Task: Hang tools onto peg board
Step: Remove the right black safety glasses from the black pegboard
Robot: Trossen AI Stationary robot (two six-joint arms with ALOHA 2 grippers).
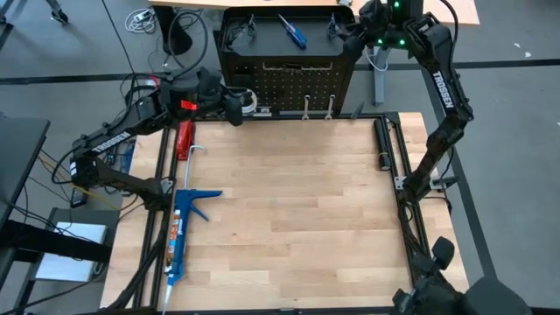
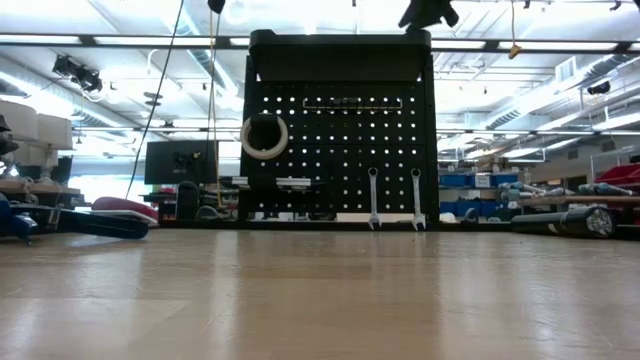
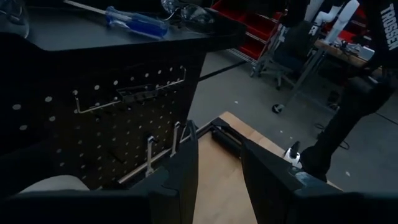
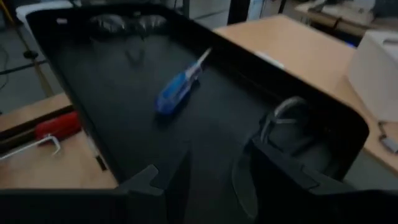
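Observation:
The peg board (image 2: 340, 130) stands upright at the table's far edge. A white tape roll (image 2: 264, 136) hangs on a peg at its left, and two silver wrenches (image 2: 373, 200) (image 2: 417, 200) hang low on its right. On the board's top shelf (image 1: 262, 35) lie a blue-handled screwdriver (image 4: 179, 90) and two safety glasses (image 4: 289, 121) (image 4: 124, 25). My right gripper (image 4: 211, 180) hovers open over the shelf's right end, close to the nearer glasses. My left gripper (image 3: 217, 174) is open and empty in front of the board's left part, beside the tape roll (image 3: 53, 183).
A long blue caulking gun (image 1: 181, 232) lies along the table's left side, with a red-handled tool (image 1: 184, 138) beyond it near the board. Black rails (image 1: 385, 144) border the table's right edge. The pale wooden tabletop (image 1: 289, 201) spreads out before the board.

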